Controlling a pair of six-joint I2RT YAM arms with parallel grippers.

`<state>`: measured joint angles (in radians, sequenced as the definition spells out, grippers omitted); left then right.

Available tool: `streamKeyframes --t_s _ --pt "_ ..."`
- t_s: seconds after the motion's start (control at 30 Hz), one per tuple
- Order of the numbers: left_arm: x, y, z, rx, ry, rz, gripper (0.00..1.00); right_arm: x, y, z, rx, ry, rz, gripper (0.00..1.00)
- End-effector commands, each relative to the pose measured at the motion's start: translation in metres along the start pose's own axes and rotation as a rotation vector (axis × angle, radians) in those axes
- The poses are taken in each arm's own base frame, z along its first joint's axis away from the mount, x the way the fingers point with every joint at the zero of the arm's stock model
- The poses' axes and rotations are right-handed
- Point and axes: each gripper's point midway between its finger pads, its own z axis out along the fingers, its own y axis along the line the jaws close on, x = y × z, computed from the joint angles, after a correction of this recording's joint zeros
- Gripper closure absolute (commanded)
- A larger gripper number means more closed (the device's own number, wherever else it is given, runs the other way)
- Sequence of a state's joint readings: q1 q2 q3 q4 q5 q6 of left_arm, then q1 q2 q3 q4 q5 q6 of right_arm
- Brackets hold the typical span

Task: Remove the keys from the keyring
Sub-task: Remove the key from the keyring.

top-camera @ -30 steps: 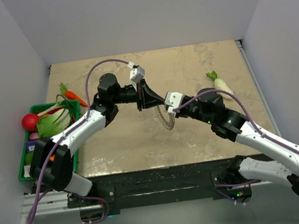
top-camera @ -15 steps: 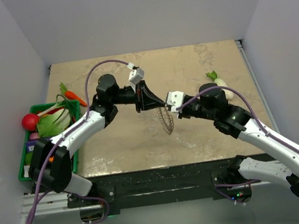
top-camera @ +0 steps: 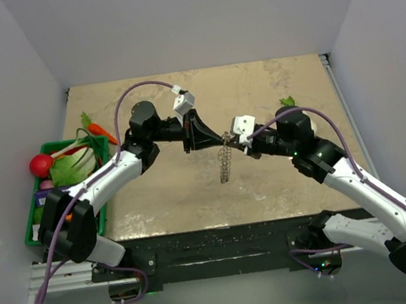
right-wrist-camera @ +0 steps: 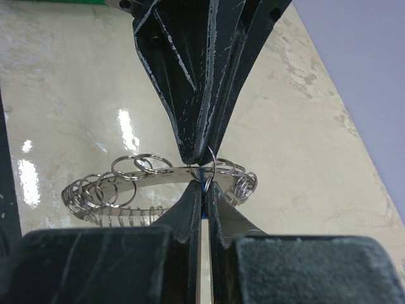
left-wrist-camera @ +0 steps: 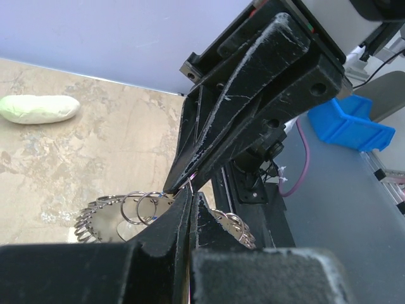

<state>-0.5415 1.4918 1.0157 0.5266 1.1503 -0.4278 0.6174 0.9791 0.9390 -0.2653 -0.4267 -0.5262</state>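
The left tool (left-wrist-camera: pixel 191 202) is pressed together on the keyring (right-wrist-camera: pixel 158 174), a grey loop strung with small wire rings, hanging above mid-bench (top-camera: pixel 269 82) where both tips meet. The right tool (right-wrist-camera: pixel 202 190) pinches the key (right-wrist-camera: pixel 202 182), which shows only as a blue sliver. A white radish (left-wrist-camera: pixel 38 108) lies beyond the right arm, and a green crate (top-camera: pixel 30 227) of vegetables sits far left.

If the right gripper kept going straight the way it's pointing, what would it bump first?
The left gripper: its black fingertips sit nose to nose with the right gripper, nearly touching. Between them is only the grey metal keyring loop, and a blue sliver, probably the small key's head.
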Motion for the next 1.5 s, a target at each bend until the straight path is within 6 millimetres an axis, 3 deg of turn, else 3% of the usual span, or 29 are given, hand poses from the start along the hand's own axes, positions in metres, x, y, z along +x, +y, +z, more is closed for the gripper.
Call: streamKeyframes --t_s 0.0,0.17,0.2,0.27,0.33,1.0,1.47 --pt "-0.027 -0.035 -0.009 0.095 -0.033 0.153 1.0 0.003 -0.01 -0.002 0.012 -0.001 0.09 1.0" --pt "-0.023 -0.055 -0.015 0.18 -0.03 0.17 1.0 0.001 -0.009 0.0 -0.03 -0.027 0.154 1.0" --pt "-0.031 -0.063 -0.017 0.2 -0.055 0.24 1.0 0.0 -0.005 0.001 -0.057 -0.036 0.166 1.0" --pt "-0.025 -0.075 -0.022 0.237 -0.053 0.197 1.0 0.0 -0.006 0.0 -0.068 -0.041 0.185 1.0" --pt "-0.03 -0.085 -0.027 0.265 -0.076 0.278 1.0 0.0 -0.004 -0.001 -0.084 -0.046 0.194 1.0" --pt "-0.031 -0.096 -0.03 0.286 -0.093 0.275 1.0 -0.006 0.033 -0.001 -0.344 -0.111 0.227 1.0" --pt "-0.03 -0.105 -0.03 0.315 -0.102 0.282 1.0 0.022 0.043 0.006 -0.43 -0.04 0.16 1.0"
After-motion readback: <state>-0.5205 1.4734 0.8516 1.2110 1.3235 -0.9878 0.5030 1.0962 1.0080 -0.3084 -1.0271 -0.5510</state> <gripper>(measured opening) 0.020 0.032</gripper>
